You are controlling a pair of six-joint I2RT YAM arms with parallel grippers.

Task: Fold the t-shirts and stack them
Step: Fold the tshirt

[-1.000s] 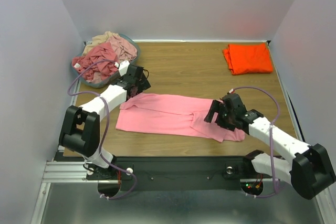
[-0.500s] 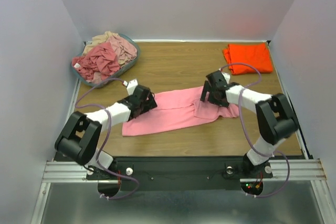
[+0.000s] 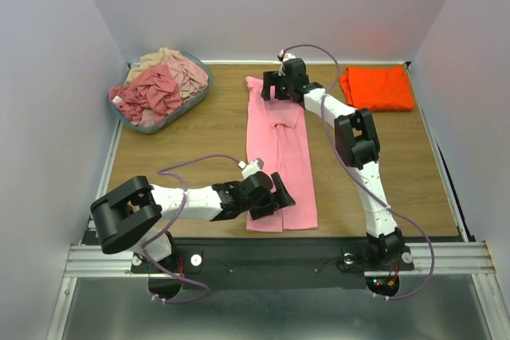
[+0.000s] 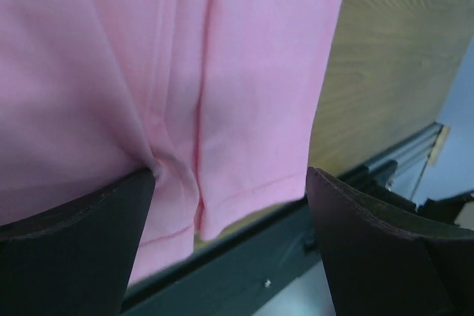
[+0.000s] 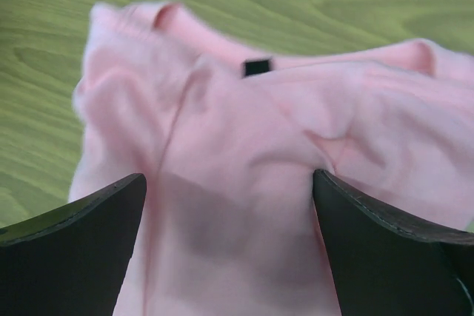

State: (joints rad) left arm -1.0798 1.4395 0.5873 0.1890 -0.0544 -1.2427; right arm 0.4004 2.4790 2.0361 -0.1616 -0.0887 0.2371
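Right of the grey-blue oval basket, with the left gripper spread over the near hem of the long light pink cotton t-shirt and the right gripper spread over its collar, pinch both ends squarely, then fold hem-to-collar without skewing.

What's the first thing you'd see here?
A long pink t-shirt lies stretched down the middle of the table, with the left gripper at its near end and the right gripper at its far end. A bright orange t-shirt sits folded in the far right corner.
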